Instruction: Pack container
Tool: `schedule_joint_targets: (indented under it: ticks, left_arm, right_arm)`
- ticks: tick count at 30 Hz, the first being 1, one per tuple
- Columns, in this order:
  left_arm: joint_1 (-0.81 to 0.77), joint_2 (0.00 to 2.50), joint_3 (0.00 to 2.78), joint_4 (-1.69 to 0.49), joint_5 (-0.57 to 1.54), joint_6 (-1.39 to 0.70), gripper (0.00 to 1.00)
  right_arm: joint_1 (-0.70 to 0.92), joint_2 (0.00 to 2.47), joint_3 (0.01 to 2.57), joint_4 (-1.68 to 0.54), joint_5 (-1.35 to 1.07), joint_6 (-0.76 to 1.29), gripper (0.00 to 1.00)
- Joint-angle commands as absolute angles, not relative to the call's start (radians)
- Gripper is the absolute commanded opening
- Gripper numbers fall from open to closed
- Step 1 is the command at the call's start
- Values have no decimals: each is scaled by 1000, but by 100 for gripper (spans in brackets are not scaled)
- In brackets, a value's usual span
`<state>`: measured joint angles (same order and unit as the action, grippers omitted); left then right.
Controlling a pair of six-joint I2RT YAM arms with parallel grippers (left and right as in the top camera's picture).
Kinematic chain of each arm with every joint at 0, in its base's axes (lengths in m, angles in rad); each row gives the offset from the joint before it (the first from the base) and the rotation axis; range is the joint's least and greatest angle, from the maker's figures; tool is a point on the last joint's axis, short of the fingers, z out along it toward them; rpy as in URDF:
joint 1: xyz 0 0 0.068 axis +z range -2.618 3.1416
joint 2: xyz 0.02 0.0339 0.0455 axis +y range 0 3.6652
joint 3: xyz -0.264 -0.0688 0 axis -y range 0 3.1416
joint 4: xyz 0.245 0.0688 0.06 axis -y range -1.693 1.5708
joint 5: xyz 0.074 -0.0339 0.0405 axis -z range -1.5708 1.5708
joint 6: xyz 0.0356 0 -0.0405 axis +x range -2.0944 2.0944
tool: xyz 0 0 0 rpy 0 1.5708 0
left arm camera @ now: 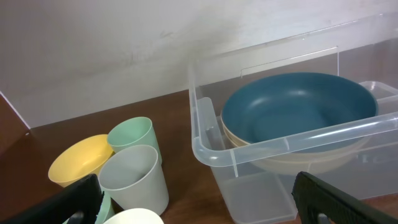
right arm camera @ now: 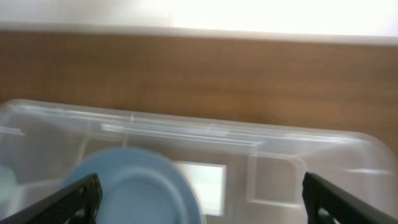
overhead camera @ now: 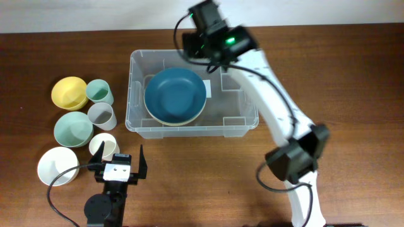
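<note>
The container [overhead camera: 235,104] is a clear plastic bin in the middle of the table, with a white label [overhead camera: 208,88] on its base. Inside it a blue bowl [overhead camera: 175,94] rests on a cream one. My right gripper [overhead camera: 203,52] hovers open and empty over the bin's back edge. In the right wrist view its jaws [right arm camera: 202,211] frame the blue bowl [right arm camera: 130,186], the label [right arm camera: 208,186] and the bin's far rim [right arm camera: 186,127]. My left gripper [overhead camera: 120,165] is open and empty near the front, left of the bin. Its wrist view [left arm camera: 199,211] shows the bin's corner [left arm camera: 205,143] and the blue bowl [left arm camera: 298,115].
Left of the bin stand a yellow bowl [overhead camera: 69,92], a green cup [overhead camera: 99,92], a grey cup [overhead camera: 101,115], a green bowl [overhead camera: 73,128], a white cup [overhead camera: 104,146] and a white bowl [overhead camera: 57,166]. The left wrist view shows the yellow bowl [left arm camera: 78,160], green cup [left arm camera: 132,134] and grey cup [left arm camera: 134,177].
</note>
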<state>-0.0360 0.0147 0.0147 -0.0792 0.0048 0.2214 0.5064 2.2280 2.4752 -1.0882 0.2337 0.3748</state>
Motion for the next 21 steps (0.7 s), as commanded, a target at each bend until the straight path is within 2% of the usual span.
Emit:
schedule_joint_targets:
  ticks: [1, 6, 13, 21]
  left_arm:
    - [-30, 9, 9, -81, 20, 237, 100]
    - [-30, 9, 9, -81, 20, 237, 100]
    - [-30, 9, 9, -81, 19, 237, 100]
    - [-30, 9, 9, -81, 20, 237, 100]
  right_arm:
    - [435, 2145, 2589, -1201, 370, 375, 99]
    - [296, 2125, 2645, -1414, 405, 456, 99]
    - [11, 2123, 2645, -1657, 375, 593, 99]
    - [-236, 2123, 2577, -1699, 192, 581, 99]
